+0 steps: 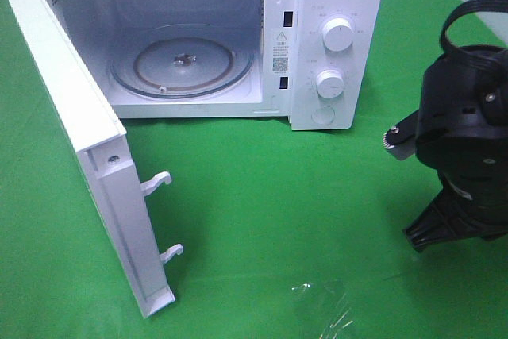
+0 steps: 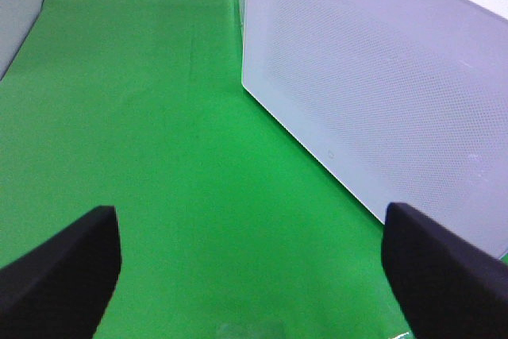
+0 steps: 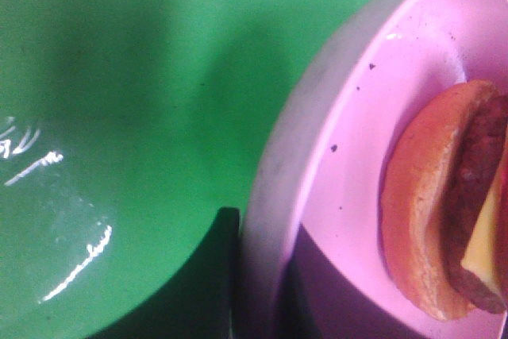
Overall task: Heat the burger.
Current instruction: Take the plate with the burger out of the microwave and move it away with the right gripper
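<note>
Green cloth-covered table (image 1: 262, 196) filling the frame, white microwave (image 1: 333, 5) upper left with door (image 1: 79, 156) swung open, left tool (image 2: 250, 271) spread wide, right tool narrow gripping pink speckled plate (image 3: 349, 156), layered burger (image 3: 444, 204) lying on it.

White microwave (image 1: 333, 37) (door (image 1: 87, 156) open), green cloth (image 1: 278, 212)
</note>
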### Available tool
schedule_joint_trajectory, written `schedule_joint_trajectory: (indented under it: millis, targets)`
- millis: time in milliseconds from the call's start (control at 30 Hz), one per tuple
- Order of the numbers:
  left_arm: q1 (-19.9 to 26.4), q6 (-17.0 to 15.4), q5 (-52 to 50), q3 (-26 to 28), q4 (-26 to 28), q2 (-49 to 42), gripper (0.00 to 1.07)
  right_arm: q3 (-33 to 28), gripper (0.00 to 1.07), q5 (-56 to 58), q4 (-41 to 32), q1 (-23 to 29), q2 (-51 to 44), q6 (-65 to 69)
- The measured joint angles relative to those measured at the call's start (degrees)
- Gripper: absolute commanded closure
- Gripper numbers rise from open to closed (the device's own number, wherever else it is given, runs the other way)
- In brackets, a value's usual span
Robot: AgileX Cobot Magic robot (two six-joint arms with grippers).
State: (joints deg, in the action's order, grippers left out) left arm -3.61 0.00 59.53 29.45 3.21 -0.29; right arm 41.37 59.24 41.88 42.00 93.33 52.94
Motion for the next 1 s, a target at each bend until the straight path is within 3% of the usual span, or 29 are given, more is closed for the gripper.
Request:
schedule_joint_trajectory:
  millis: [1000]
  targets:
    - [0.0, 0.0, 0.0, 0.0, 0.0, 0.0, 0.25, 0.2, 1.03, -11.7, 8.9, -0.5, 15.3, 16.8]
